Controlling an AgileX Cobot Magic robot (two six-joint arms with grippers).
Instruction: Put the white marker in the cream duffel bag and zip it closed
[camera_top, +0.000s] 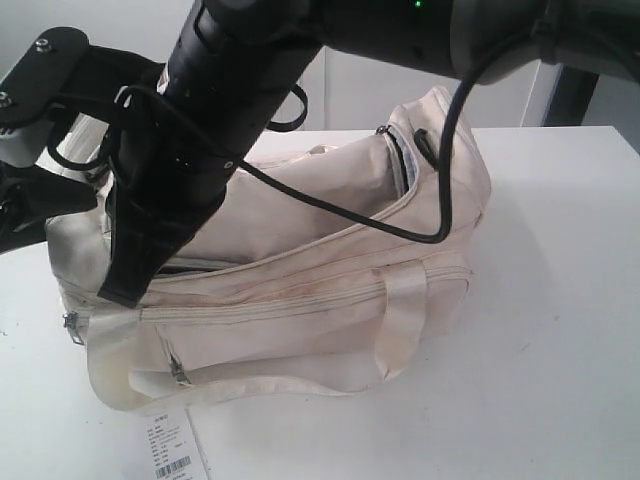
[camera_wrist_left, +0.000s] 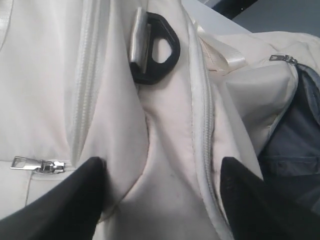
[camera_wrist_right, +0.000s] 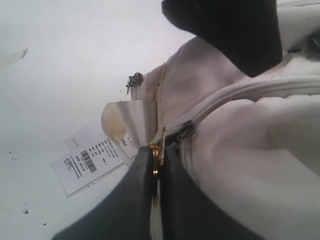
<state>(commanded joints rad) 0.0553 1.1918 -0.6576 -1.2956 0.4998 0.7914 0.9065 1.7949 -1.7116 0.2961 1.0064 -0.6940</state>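
The cream duffel bag (camera_top: 300, 300) lies on its side on the white table. My right arm reaches across to the bag's left end, where my right gripper (camera_top: 128, 285) (camera_wrist_right: 156, 152) is shut on the gold ring zip pull (camera_wrist_right: 156, 150) of the top zip (camera_wrist_right: 235, 92). My left gripper (camera_wrist_left: 162, 200) stands open over the bag's fabric, one finger (camera_wrist_left: 75, 200) on each side of a fold, near a black buckle (camera_wrist_left: 157, 47). An opening (camera_top: 402, 165) at the bag's right end shows dark lining. The white marker is out of view.
A paper tag with a barcode (camera_top: 172, 450) (camera_wrist_right: 85, 165) lies on the table in front of the bag's left end. A black cable (camera_top: 400, 235) from my right arm drapes over the bag. The table edge (camera_top: 560, 128) runs behind the bag.
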